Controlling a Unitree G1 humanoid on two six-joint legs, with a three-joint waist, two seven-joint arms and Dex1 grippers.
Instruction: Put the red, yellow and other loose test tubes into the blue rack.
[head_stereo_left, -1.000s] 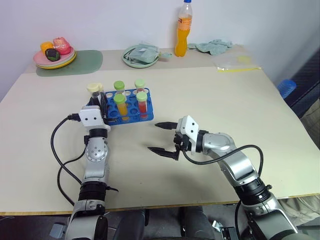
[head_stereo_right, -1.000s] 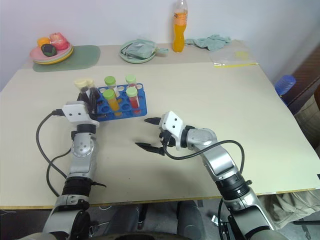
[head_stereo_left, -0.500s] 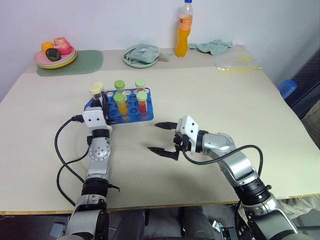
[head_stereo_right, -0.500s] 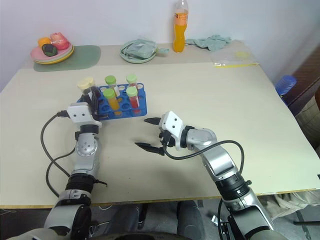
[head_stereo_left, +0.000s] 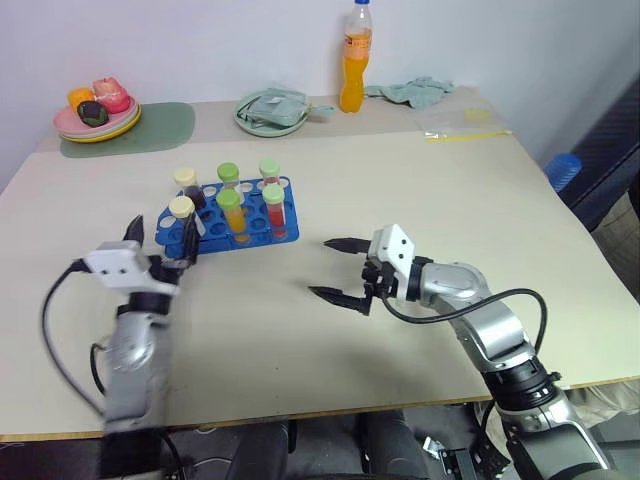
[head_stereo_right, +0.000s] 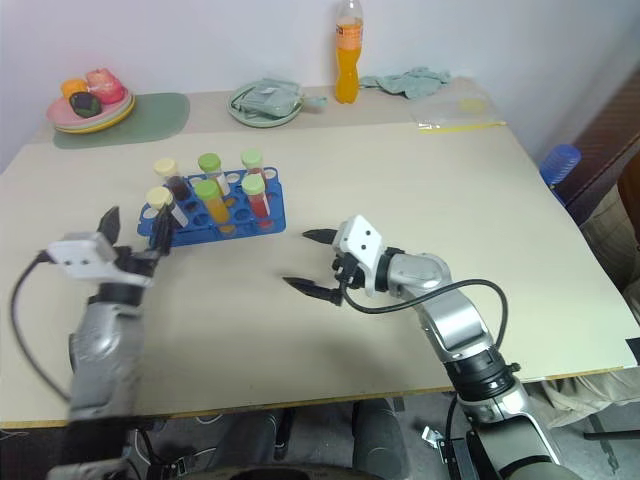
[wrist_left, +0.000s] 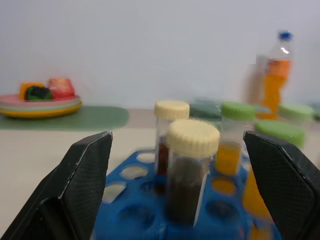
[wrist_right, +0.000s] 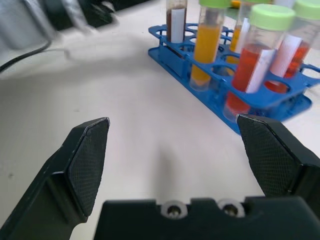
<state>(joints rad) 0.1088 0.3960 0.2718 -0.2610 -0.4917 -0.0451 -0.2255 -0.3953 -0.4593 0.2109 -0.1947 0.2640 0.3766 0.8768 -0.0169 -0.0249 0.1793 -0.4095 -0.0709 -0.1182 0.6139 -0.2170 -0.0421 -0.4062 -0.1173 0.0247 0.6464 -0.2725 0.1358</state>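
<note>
Where the head views are read from the left edge inward, the left gripper (head_stereo_left: 160, 240) is seen at the lower left of the frame, its two black fingers spread wide with nothing between them, just short of the blue rack (head_stereo_left: 228, 232). That rack is placed left of centre on the table (head_stereo_left: 420, 190), and six capped test tubes (head_stereo_left: 229, 196) are stood upright in its holes: two with cream caps and dark liquid at its left end, four with green caps holding orange or red liquid. Right of centre, the right gripper (head_stereo_left: 338, 270) is held above bare tabletop, jaws parted wide and empty, well apart from the rack.
</note>
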